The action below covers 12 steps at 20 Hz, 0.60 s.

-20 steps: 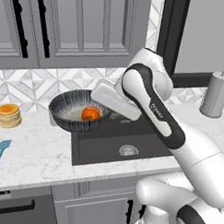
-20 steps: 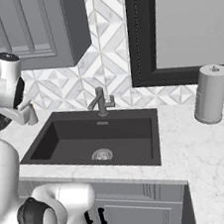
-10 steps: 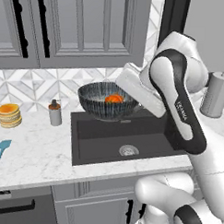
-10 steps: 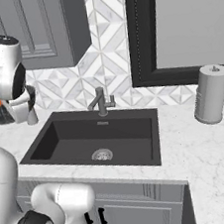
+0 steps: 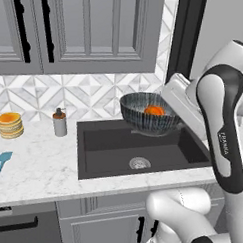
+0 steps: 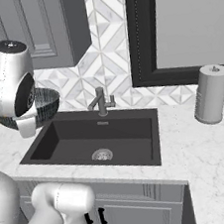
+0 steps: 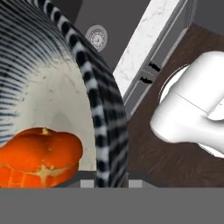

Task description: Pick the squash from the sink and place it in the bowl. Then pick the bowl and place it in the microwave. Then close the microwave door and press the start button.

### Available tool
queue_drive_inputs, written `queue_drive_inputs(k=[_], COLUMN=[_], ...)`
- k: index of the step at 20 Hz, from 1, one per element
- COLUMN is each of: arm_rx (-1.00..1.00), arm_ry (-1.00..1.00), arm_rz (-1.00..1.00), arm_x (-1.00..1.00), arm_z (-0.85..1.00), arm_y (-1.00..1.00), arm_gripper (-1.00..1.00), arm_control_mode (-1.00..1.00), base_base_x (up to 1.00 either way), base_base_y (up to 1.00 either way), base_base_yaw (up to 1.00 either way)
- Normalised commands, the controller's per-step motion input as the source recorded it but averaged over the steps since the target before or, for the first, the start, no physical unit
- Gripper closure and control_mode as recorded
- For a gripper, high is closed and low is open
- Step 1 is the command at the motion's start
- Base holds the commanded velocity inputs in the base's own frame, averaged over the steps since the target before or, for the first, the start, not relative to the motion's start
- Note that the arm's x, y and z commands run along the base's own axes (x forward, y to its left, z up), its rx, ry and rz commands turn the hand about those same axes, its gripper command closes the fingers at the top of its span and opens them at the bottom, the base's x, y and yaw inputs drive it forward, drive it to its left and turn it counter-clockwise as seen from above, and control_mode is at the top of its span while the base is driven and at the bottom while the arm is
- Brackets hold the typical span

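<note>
The bowl (image 5: pixel 149 113) is held up in the air above the sink (image 5: pixel 142 148), toward its right rear corner, with the squash (image 5: pixel 154 110) resting inside it, so the step in hand is judged to be the carrying of the bowl to the microwave. The gripper (image 7: pixel 105 177) is closed on the bowl's rim (one finger inside, one outside, as the hand view suggests). Next, the bowl is to be kept level while it is carried away from the sink, lest the squash roll out.
</note>
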Motion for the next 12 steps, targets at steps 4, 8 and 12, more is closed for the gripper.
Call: queue_drive_inputs(k=[4,8,12], arm_rx=[0.0,0.0,0.0], arm_ry=[0.0,0.04,0.02], arm_rz=[-0.13,0.0,0.0], arm_x=[-0.02,0.0,-0.06], arm_z=[0.0,0.0,0.0], arm_y=[-0.22,0.0,0.0], arm_gripper=[1.0,1.0,1.0], arm_control_mode=[-1.0,-1.0,-1.0], base_base_x=[0.0,0.0,0.0], base_base_y=[0.0,0.0,0.0], base_base_yaw=[0.0,0.0,0.0])
